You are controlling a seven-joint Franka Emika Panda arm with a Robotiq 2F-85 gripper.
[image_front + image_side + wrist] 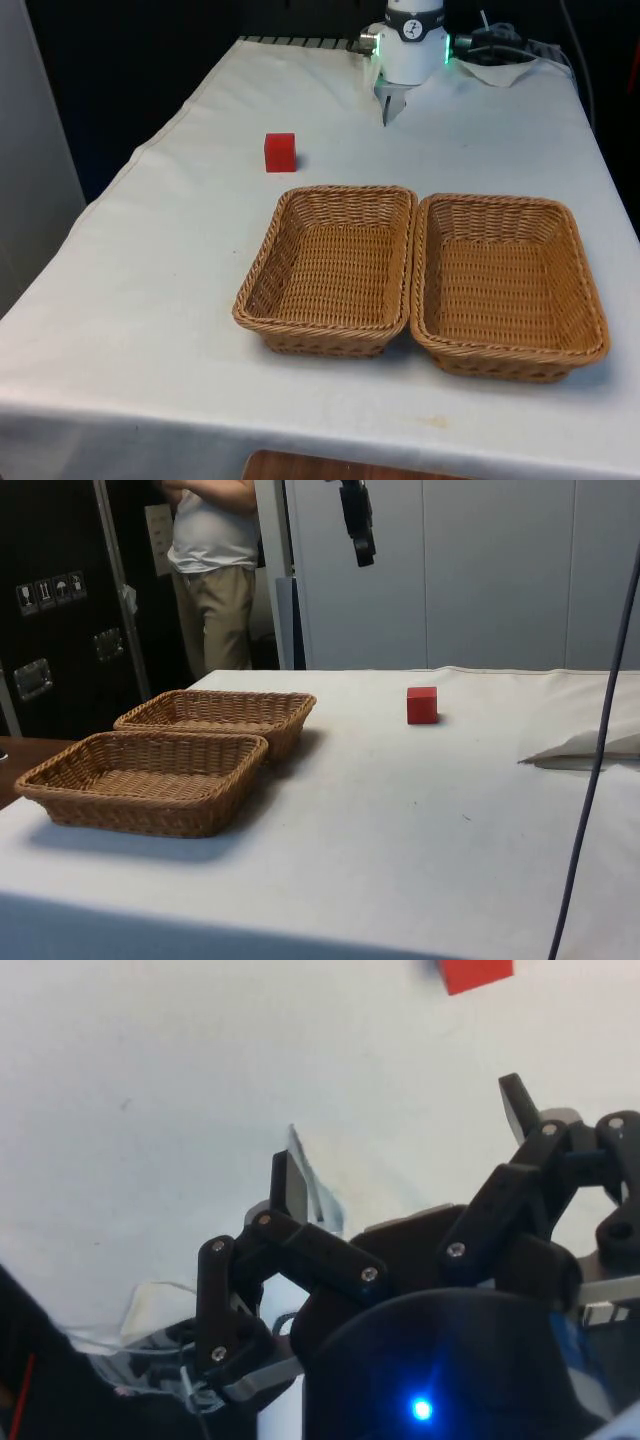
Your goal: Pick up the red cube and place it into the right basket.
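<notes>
The red cube (280, 152) sits on the white cloth towards the front view's left, beyond the two wicker baskets; it also shows as the cube (422, 705) and the cube (477, 972). The right basket (590, 300) stands beside the left basket (262, 265), their rims touching. From the side, the right basket (140, 815) is the nearer one. My gripper (388, 103) hangs high over the table's far end, well above and away from the cube. The gripper (357, 525) is near the side picture's upper edge. The gripper (400, 1135) is open with nothing between its fingers.
Crumpled white paper (500, 65) lies by the robot's base at the far right, also seen as paper (590, 750). A dark cable (600, 730) crosses the side view. A person (215, 570) stands behind the table. Bare cloth (150, 300) surrounds the cube.
</notes>
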